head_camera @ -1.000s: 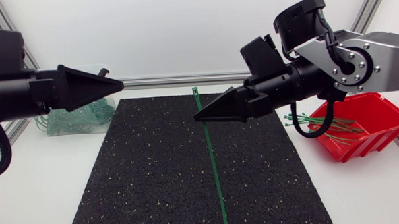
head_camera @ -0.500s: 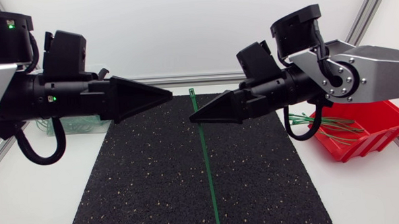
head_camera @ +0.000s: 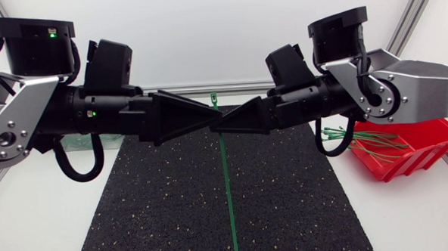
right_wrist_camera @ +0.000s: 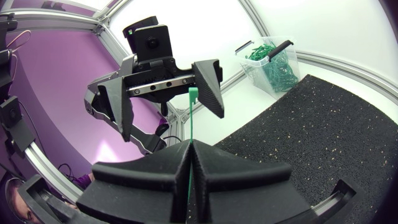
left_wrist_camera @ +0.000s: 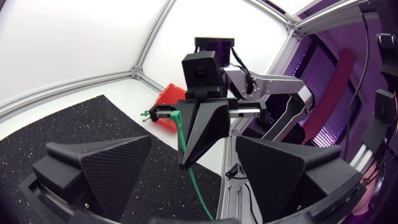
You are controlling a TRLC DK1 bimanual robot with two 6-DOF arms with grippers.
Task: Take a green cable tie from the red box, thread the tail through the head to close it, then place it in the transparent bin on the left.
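A long green cable tie (head_camera: 227,187) hangs upright over the black mat (head_camera: 159,211), and my right gripper (head_camera: 215,127) is shut on it below its head (head_camera: 214,99). From the right wrist view the tie (right_wrist_camera: 191,118) rises out of the closed fingertips of the right gripper (right_wrist_camera: 189,149). My left gripper (head_camera: 207,119) meets it tip to tip, open. Its two fingers (right_wrist_camera: 208,87) stand either side of the tie's head without clamping it. In the left wrist view the right gripper's tip (left_wrist_camera: 185,163) and the tie (left_wrist_camera: 180,127) sit between the spread left fingers (left_wrist_camera: 102,168).
The red box (head_camera: 425,136) with several spare green ties (head_camera: 365,140) stands at the right, beside the mat. The transparent bin (right_wrist_camera: 270,62), holding several closed ties, stands at the far left, largely hidden behind my left arm in the head view.
My left arm swung in from the left until its open fingers came around the tie's head. The right gripper shifted slightly left, still holding the tie.
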